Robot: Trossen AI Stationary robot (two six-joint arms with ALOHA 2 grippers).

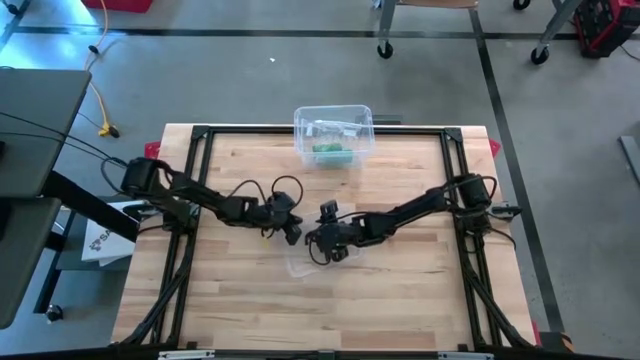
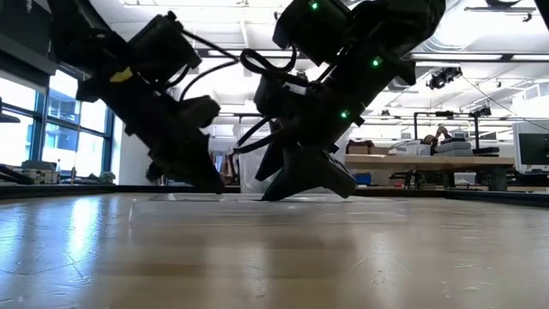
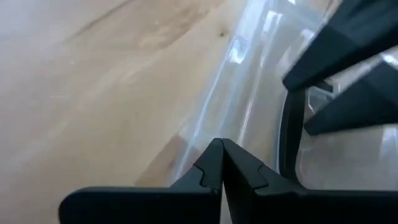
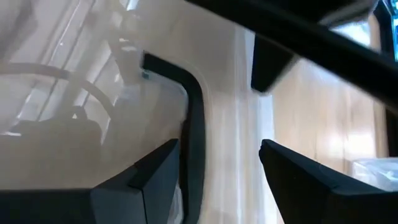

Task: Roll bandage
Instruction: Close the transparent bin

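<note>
Both arms are meeting mid-table. Left gripper [image 1: 291,233] is clenched, fingertips [image 3: 222,163] pressed together right at the edge of a clear plastic sheet [image 1: 300,266] lying on the wooden table [image 1: 400,290]. Right gripper [image 1: 322,243] is sitting just beside it, jaws spread wide over the same sheet, grasping nothing. Can't make out the bandage itself. Clear bin [image 1: 333,137] with green contents is sitting well beyond both grippers at the far edge.
</note>
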